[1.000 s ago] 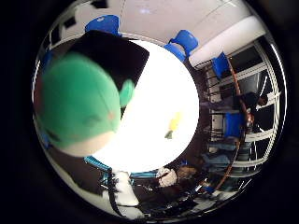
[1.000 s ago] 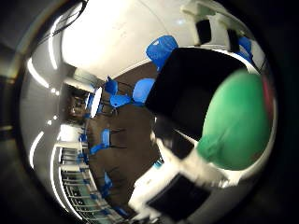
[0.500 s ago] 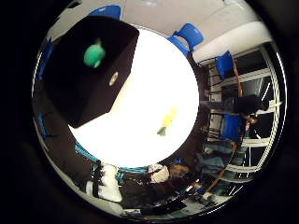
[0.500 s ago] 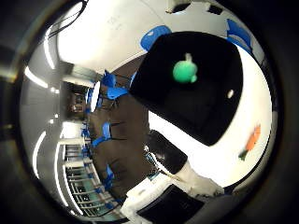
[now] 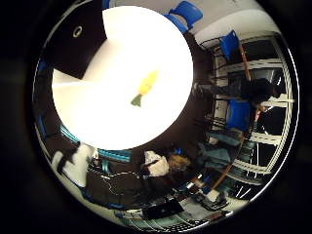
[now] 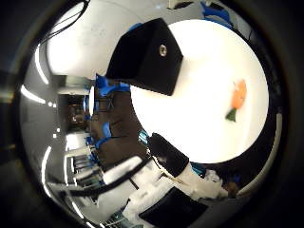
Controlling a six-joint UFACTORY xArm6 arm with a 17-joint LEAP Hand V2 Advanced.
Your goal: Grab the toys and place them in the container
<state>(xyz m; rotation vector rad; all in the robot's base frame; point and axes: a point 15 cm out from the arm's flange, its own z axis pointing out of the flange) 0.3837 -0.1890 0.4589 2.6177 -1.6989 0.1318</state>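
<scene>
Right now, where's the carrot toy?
The carrot toy lies alone on the white round table, out in the open and well apart from the black container that sits at the table's edge.

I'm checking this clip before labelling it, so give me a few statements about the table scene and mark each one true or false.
1. The black container stands on the round white table. True.
2. A carrot-shaped toy lies inside the container. False: it lies on the table, apart from the container.
3. A green toy fills the palm views. False: no green toy shows close to the palm; both views show the table from a distance.
4. The carrot-shaped toy lies alone on bare tabletop. True.
5. Blue chairs stand around the table. True.
</scene>
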